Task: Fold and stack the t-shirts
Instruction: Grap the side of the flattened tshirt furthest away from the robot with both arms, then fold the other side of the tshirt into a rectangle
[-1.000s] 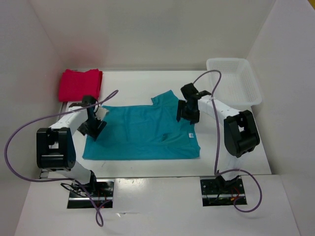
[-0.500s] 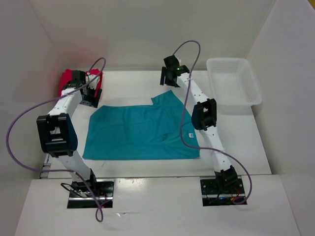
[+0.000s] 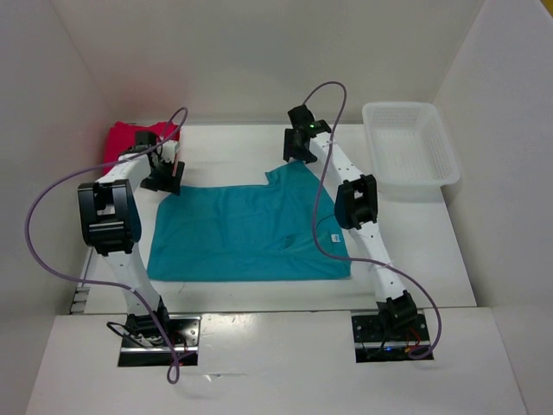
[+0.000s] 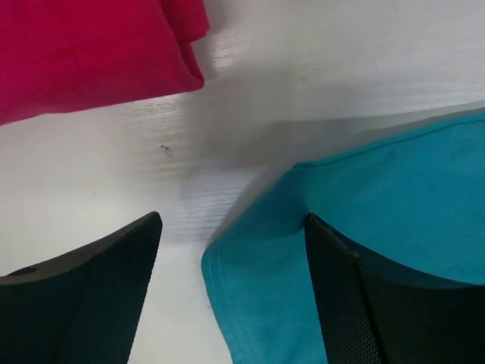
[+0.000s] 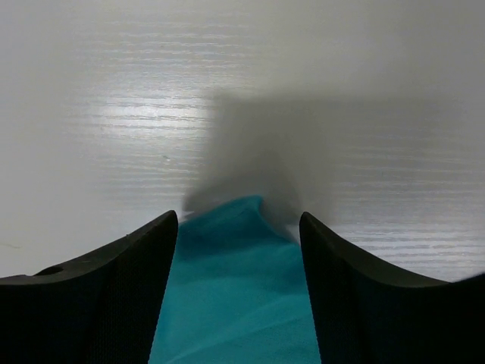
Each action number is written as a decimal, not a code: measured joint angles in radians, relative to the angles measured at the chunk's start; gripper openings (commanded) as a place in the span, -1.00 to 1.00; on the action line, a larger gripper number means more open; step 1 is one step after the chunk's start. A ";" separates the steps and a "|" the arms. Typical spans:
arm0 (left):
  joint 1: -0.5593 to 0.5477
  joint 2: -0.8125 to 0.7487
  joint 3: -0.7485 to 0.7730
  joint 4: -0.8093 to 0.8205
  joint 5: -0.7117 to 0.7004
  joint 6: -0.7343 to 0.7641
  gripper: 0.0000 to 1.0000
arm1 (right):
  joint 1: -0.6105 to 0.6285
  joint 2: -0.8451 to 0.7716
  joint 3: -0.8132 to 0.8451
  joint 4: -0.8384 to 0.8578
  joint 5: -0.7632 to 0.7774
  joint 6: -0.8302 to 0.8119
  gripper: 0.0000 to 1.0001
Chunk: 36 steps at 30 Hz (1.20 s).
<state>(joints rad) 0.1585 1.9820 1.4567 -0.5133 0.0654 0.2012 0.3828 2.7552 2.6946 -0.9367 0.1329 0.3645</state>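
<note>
A teal-blue t-shirt (image 3: pixel 251 229) lies spread flat in the middle of the table. My left gripper (image 3: pixel 164 177) is open over its far left corner, and in the left wrist view that hemmed corner (image 4: pixel 303 288) lies between the open fingers of the left gripper (image 4: pixel 233 227). My right gripper (image 3: pixel 298 156) is open at the shirt's far right sleeve tip; in the right wrist view the teal tip (image 5: pixel 242 265) sits between the two fingers of the right gripper (image 5: pixel 239 220). A folded crimson-pink t-shirt (image 3: pixel 130 138) lies at the back left, its edge (image 4: pixel 91 53) just beyond the left gripper.
A white lattice basket (image 3: pixel 410 143) stands at the back right, beside the right arm. White walls close in the table on the left, back and right. Purple cables loop above both arms.
Both arms have reached from the middle of the teal shirt out to its far edge. The left gripper passed over the pink shirt and came back down to the teal corner.
</note>
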 measured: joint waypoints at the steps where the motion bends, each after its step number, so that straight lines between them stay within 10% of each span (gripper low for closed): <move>1: 0.000 0.007 0.000 0.004 -0.001 0.000 0.61 | 0.002 0.000 0.000 0.000 -0.002 -0.002 0.34; 7: -0.002 0.039 -0.019 0.033 -0.006 0.001 -0.06 | 0.003 0.000 -0.003 -0.003 -0.021 -0.005 -1.00; 9: -0.007 0.039 -0.022 0.043 -0.006 0.005 -0.52 | 0.003 0.000 -0.004 -0.006 -0.024 0.000 -1.00; 13: -0.015 0.038 -0.039 0.075 -0.008 0.014 -0.77 | 0.003 -0.015 -0.029 -0.008 -0.024 0.005 -1.00; 19: -0.024 -0.041 -0.138 0.111 -0.009 0.058 -0.75 | 0.004 -0.187 -0.250 -0.025 -0.028 0.003 -1.00; 30: -0.073 -0.458 -0.406 0.111 -0.038 0.248 -0.72 | 0.043 -1.042 -1.168 0.087 -0.071 0.096 -1.00; 36: -0.110 -0.521 -0.544 0.093 -0.065 0.345 -0.72 | 0.065 -1.135 -1.424 0.129 -0.148 0.187 -1.00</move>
<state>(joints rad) 0.0486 1.4612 0.9127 -0.4202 0.0006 0.5465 0.4477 1.6207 1.2701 -0.8074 -0.0154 0.5514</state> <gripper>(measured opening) 0.140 0.006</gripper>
